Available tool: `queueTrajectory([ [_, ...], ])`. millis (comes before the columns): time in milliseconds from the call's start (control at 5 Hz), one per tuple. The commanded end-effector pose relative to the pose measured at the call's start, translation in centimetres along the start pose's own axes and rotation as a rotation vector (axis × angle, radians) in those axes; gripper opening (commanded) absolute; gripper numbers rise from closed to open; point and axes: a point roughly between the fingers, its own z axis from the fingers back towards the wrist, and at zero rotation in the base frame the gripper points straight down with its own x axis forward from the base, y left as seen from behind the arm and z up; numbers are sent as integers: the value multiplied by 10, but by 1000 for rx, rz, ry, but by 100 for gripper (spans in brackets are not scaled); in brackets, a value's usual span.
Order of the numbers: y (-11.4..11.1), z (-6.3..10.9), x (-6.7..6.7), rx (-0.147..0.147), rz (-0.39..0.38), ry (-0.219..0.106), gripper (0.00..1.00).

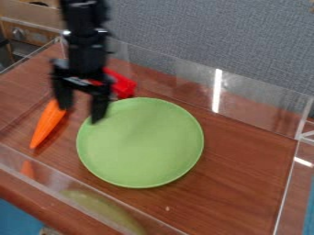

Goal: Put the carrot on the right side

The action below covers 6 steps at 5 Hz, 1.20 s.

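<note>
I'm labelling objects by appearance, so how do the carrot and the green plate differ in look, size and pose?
The carrot is orange, while the plate is light green. The carrot is long and narrow; the plate is round and wide. The carrot is much smaller, and the plate takes up far more of the table. Both lie flat on the wooden surface.
</note>
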Motion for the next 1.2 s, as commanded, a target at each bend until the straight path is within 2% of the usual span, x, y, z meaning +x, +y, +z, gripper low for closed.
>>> queueTrajectory([
  [0,52,3,12,26,36,-81,100],
  [200,74,-9,25,25,65,-107,100],
  [400,54,-5,25,21,100,-112,100],
  [600,28,7,25,19,118,-131,100],
  [1000,33,-2,40,32,-53,-134,100],
])
